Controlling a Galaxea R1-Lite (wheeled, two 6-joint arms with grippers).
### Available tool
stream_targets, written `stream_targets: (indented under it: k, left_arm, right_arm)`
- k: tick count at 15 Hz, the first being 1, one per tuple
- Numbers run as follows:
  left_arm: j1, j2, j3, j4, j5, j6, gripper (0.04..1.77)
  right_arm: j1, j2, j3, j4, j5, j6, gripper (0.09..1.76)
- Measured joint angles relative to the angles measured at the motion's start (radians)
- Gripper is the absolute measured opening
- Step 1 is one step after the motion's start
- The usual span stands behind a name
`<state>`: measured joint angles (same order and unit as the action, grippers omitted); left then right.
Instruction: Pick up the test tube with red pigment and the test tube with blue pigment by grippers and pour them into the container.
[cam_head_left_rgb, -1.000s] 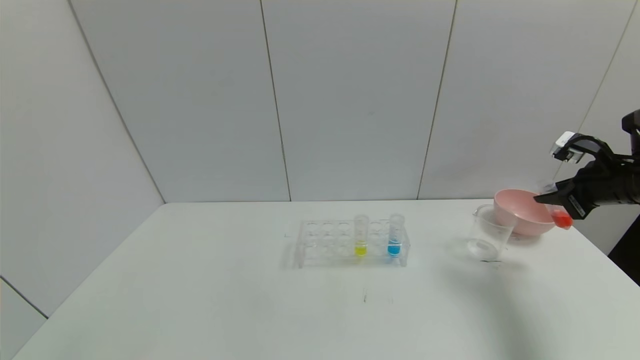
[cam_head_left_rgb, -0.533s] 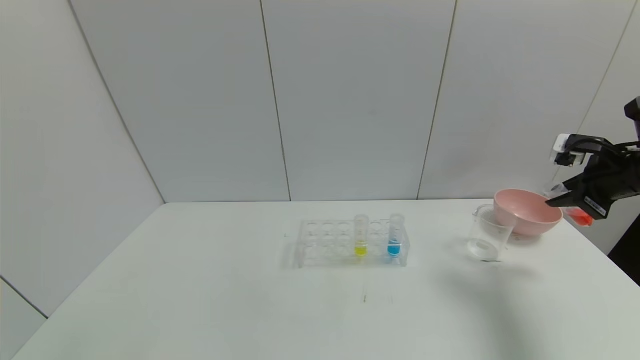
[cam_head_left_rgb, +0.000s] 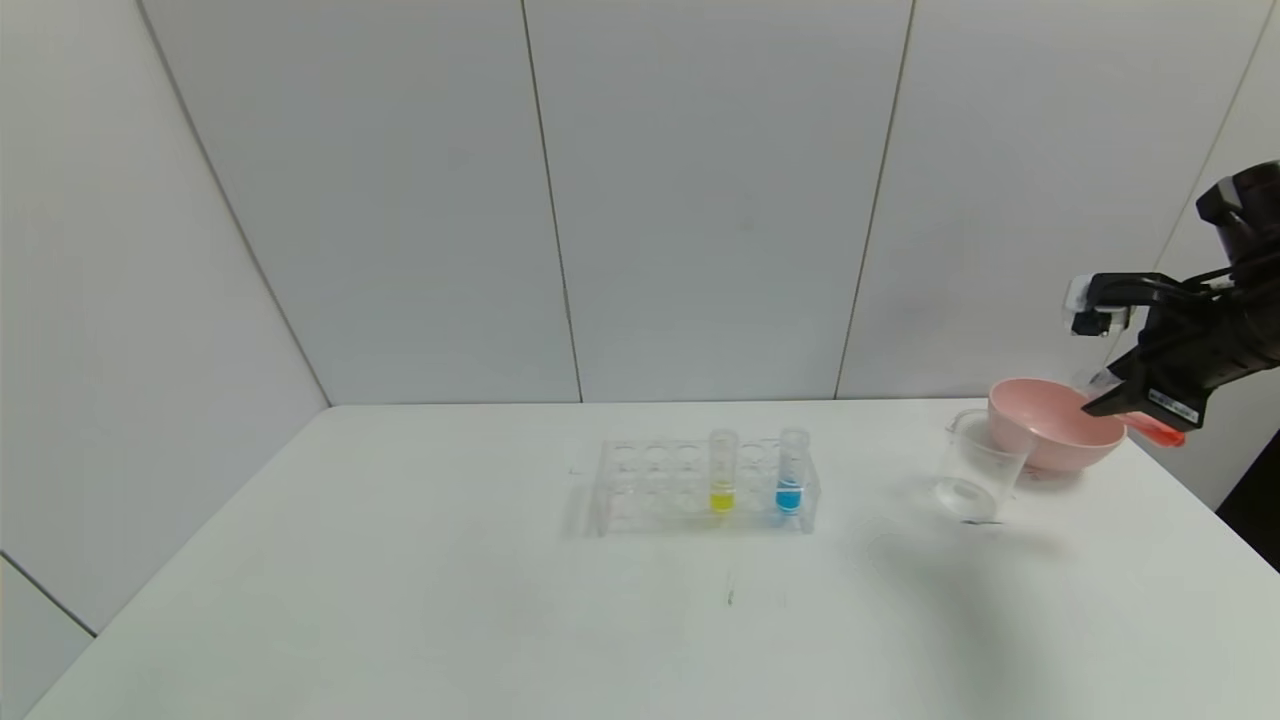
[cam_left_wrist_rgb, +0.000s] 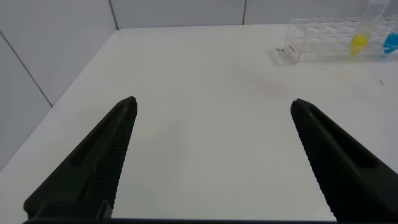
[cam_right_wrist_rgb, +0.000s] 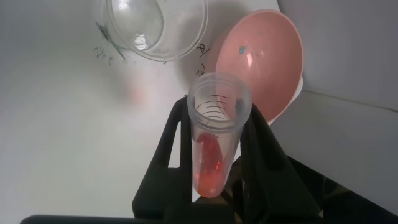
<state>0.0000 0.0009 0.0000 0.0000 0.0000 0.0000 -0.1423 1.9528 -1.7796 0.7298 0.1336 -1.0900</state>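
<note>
Tilting further than a second ago, the right gripper (cam_head_left_rgb: 1135, 408) has risen and now holds the test tube with red pigment (cam_right_wrist_rgb: 216, 138) nearly level, black fingers clamped on its clear ribbed wall, red liquid spread along the inside. Just below its open mouth sits the smooth pink bowl (cam_head_left_rgb: 1050, 425); to the left of that stands the container (cam_head_left_rgb: 978, 466), a clear glass beaker. Farther off, a clear rack (cam_head_left_rgb: 700, 487) holds the test tube with blue pigment (cam_head_left_rgb: 791, 470) and a yellow tube (cam_head_left_rgb: 722, 470). The left gripper (cam_left_wrist_rgb: 211, 162) hangs spread apart over the white table (cam_head_left_rgb: 400, 600).
</note>
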Motion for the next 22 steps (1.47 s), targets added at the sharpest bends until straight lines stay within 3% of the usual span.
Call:
stream_targets:
  k: [8, 22]
  left_arm:
    - [0.0, 0.0, 0.0, 0.0, 0.0, 0.0, 1.76]
    - [0.0, 0.0, 0.0, 0.0, 0.0, 0.0, 1.76]
  right_arm:
    - [0.065, 0.094, -0.194, 0.154, -0.08, 0.009, 0.51]
    - [0.129, 0.158, -0.218, 0.134, -0.277, -0.036, 0.51]
